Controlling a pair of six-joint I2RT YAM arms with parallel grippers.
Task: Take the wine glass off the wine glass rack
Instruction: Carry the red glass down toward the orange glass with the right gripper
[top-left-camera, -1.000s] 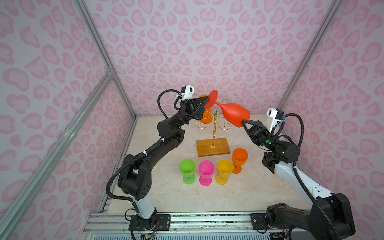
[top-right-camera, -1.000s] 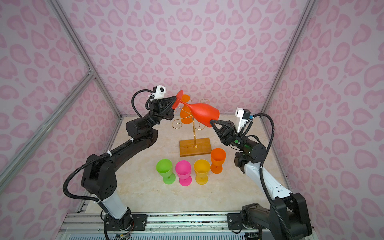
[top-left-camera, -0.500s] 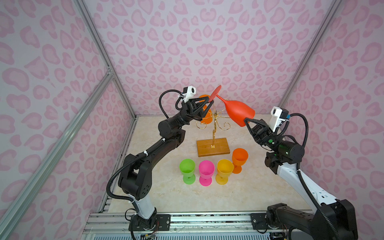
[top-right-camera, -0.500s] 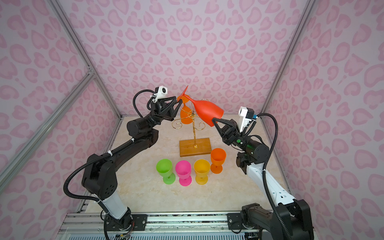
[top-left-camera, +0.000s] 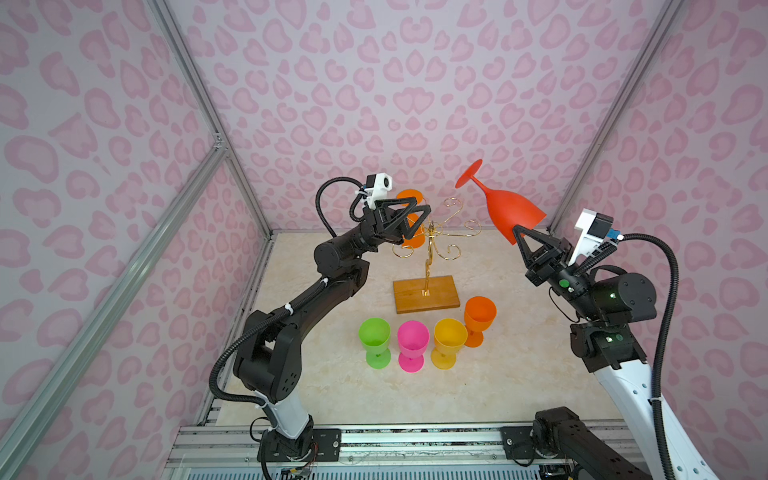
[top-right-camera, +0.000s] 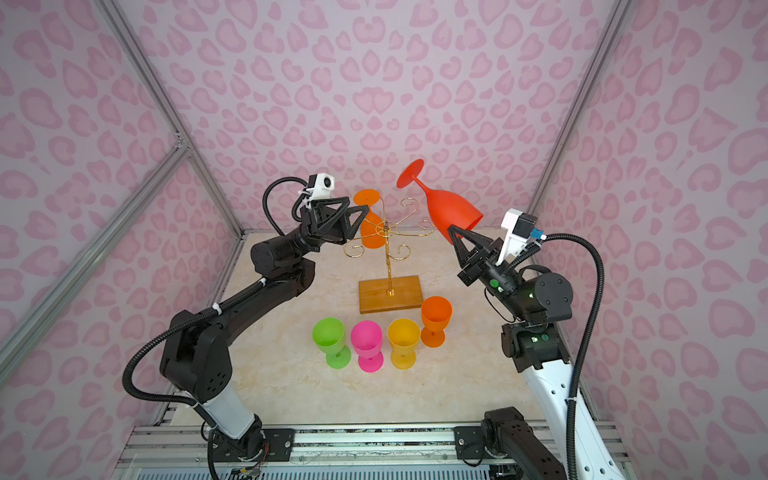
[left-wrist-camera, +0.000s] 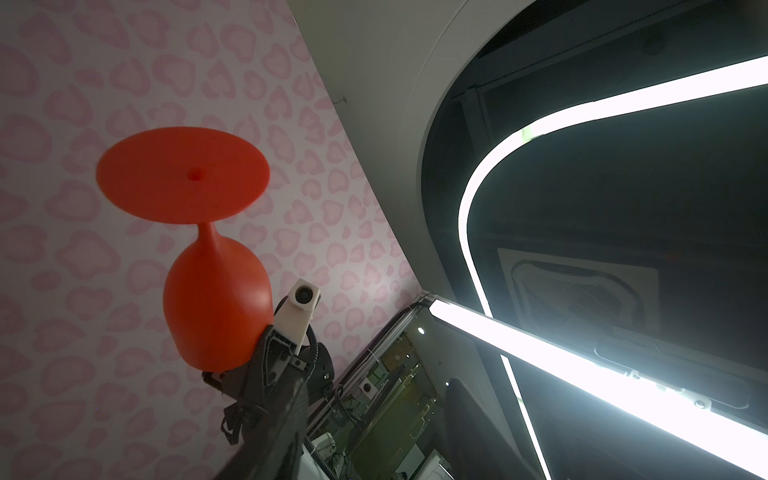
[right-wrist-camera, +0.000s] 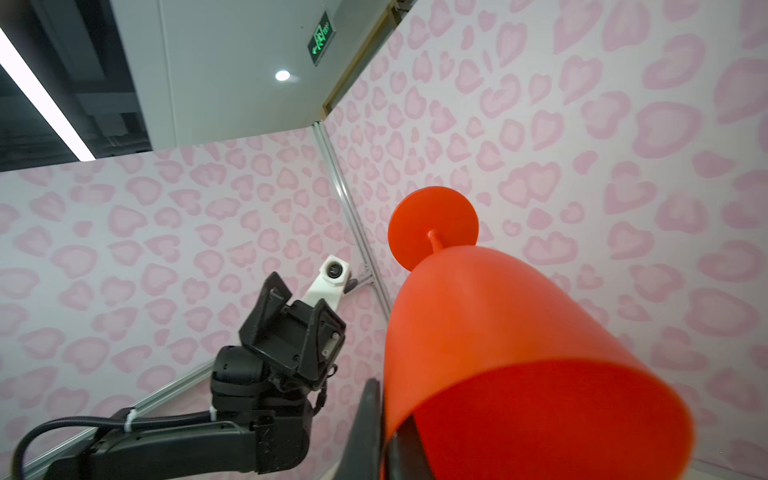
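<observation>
Apparently, wine glass in right gripper.

Red wine glass, gold rack, pink heart-print walls.

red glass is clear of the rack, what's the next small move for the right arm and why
Probably swing the red glass foot-down and lower it beside the standing orange glass: the right claw grips its rim, it hangs foot-up clear of the rack, and the left claw is open, apart from it.
</observation>
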